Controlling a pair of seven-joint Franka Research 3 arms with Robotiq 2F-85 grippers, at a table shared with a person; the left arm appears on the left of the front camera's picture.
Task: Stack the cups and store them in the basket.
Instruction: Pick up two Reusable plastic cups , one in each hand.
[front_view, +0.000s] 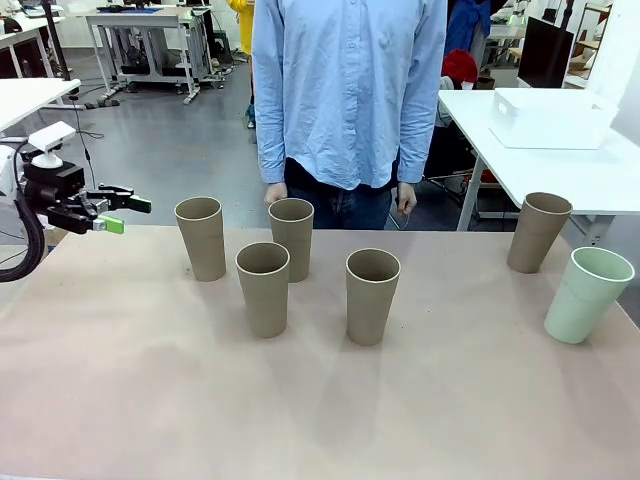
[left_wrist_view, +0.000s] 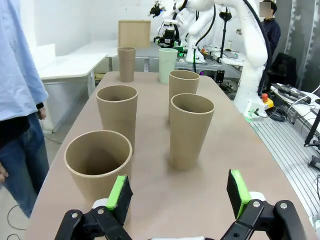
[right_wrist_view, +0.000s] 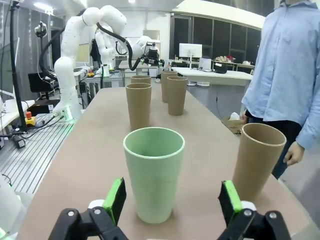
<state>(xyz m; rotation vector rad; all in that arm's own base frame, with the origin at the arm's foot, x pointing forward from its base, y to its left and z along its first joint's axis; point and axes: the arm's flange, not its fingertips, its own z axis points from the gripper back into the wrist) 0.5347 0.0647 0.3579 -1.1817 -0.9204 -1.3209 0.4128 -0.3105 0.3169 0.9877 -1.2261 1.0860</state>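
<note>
Right gripper (right_wrist_view: 172, 210) is held spread, the mint cup (right_wrist_view: 154, 175) standing upright straight ahead, centred between its fingers (right_wrist_view: 116, 199), with a tan cup (right_wrist_view: 260, 162) just beside that cup. Left gripper (front_view: 125, 215), also spread, is held far from the mint cup and is judged the worse placed.

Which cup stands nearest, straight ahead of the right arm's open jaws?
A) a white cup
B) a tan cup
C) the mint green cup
C: in the right wrist view the mint green cup stands centred and closest, with a tan cup off to its side.
</note>
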